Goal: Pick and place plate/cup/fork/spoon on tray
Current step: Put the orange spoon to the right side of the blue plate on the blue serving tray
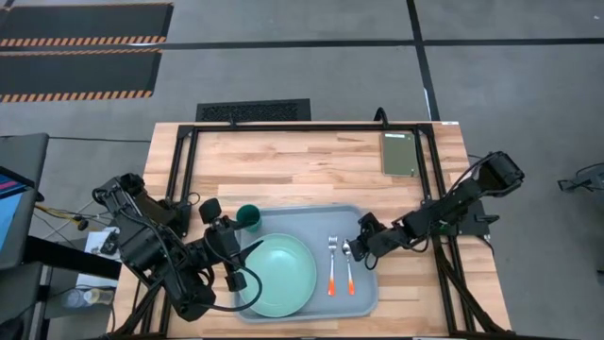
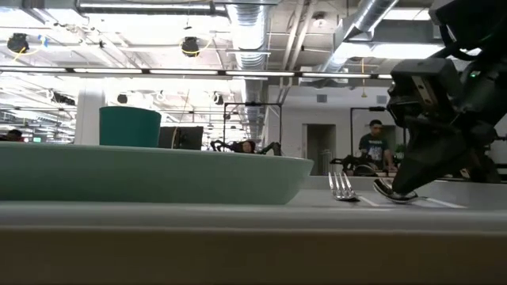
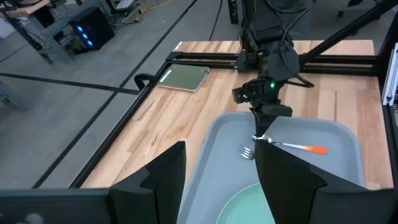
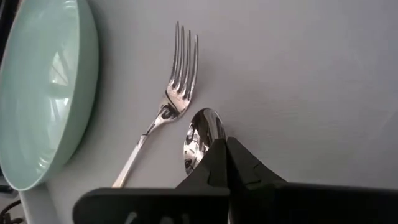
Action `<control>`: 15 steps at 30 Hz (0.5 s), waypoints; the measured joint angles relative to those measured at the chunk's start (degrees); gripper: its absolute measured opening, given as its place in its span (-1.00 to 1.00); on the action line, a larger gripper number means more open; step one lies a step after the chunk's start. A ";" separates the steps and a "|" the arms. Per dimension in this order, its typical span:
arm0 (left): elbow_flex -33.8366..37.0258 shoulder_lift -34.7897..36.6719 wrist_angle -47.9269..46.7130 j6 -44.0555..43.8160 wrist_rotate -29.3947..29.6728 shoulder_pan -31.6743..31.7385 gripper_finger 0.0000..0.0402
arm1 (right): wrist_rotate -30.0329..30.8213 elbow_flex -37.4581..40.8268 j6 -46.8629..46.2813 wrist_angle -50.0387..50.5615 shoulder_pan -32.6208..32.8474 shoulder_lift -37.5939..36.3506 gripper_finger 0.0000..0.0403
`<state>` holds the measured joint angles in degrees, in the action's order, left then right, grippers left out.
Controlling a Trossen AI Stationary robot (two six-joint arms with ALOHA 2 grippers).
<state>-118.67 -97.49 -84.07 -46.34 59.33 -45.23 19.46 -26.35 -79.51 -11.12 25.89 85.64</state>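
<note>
The pale grey-blue tray (image 1: 366,295) lies at the table's near middle. On it rest the mint-green plate (image 1: 278,274), the fork (image 4: 168,99) and the spoon (image 4: 200,142), both with orange handles toward the near edge. The dark teal cup (image 1: 248,217) stands upright at the tray's far left corner. My right gripper (image 4: 227,160) is shut at the spoon's bowl, coming in low from the right. My left gripper (image 3: 221,180) hangs open above the tray's left side, beside the plate, with nothing between its fingers. My right gripper is shut on the spoon at the bowl's end next to the neck (image 4: 211,140), pinched at the fingers' free ends. The fingers slant down from the table's right side, across the spoon. The spoon lies about flat on the tray, with its orange handle (image 3: 316,149) toward the near edge.
A flat olive-green block (image 1: 399,154) lies at the table's far right. A black frame (image 1: 189,170) runs along the table's edges. Bare wood shows at the far middle of the table. People stand in the room beyond the table.
</note>
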 joint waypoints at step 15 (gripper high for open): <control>0.00 0.00 -0.04 0.01 0.00 0.00 -0.10 | 0.76 0.00 0.01 0.39 0.00 -0.04 -0.78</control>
<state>-118.67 -97.49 -84.12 -46.33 59.33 -45.23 20.23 -26.35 -79.50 -10.73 25.89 85.60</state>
